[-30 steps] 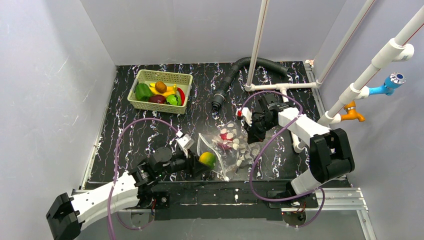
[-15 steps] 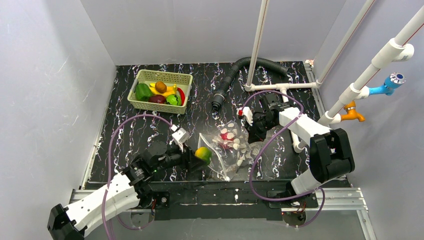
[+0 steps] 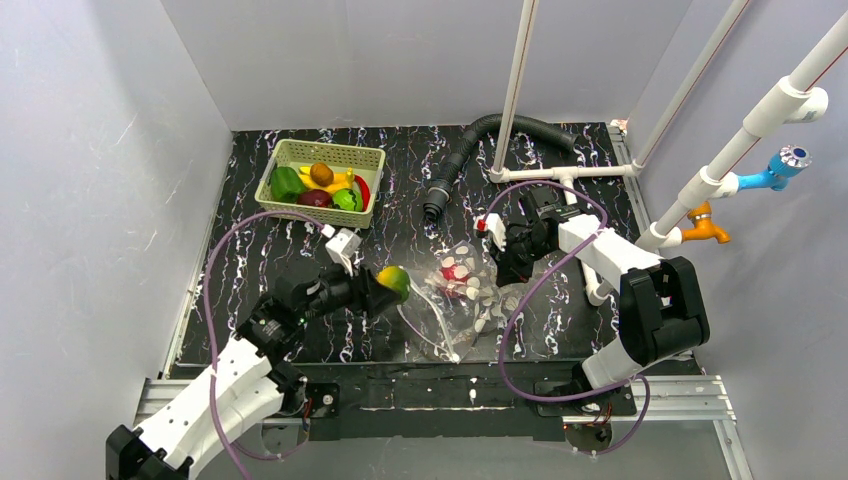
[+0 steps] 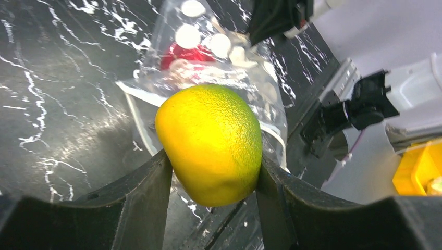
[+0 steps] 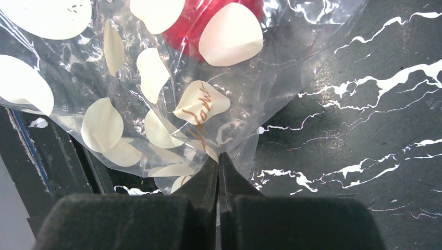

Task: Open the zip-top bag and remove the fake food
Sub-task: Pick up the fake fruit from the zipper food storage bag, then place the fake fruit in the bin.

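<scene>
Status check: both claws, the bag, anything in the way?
Left claw shut on yellow-green fruit, outside the zip-top bag. Right claw pinching bag edge; red piece inside. Nothing blocking toward basket.

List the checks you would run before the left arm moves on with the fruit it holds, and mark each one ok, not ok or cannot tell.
1. Grip: yellow-green fruit clamped in the left gripper: ok.
2. Fruit outside the zip-top bag: ok.
3. Bag held down: right gripper shut on its edge: ok.
4. Bag emptied: not ok, a red piece is inside.
5. Room for the fruit in the basket, which already holds several pieces: cannot tell.
</scene>
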Controlling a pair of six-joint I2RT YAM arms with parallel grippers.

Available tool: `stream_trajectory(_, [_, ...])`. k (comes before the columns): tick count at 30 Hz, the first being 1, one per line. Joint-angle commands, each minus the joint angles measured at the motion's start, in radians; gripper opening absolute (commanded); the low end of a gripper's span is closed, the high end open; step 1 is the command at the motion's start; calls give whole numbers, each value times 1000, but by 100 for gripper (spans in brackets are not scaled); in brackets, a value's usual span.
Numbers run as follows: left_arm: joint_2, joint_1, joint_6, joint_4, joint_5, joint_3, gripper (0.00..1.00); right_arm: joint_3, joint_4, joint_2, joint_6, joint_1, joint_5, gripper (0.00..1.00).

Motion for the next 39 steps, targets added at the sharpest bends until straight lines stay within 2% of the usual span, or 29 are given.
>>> stream_trajectory(1, [65, 86, -17, 17, 47, 72, 0, 6, -11, -20, -13, -6, -26, 1])
stream_trajectory(26, [473, 463, -54, 141, 193, 321, 0, 7, -16, -23, -14, -6, -33, 1])
stream_trajectory(39, [693, 577, -65, 140, 231, 465, 0, 7, -18, -22, -18, -7, -34, 1])
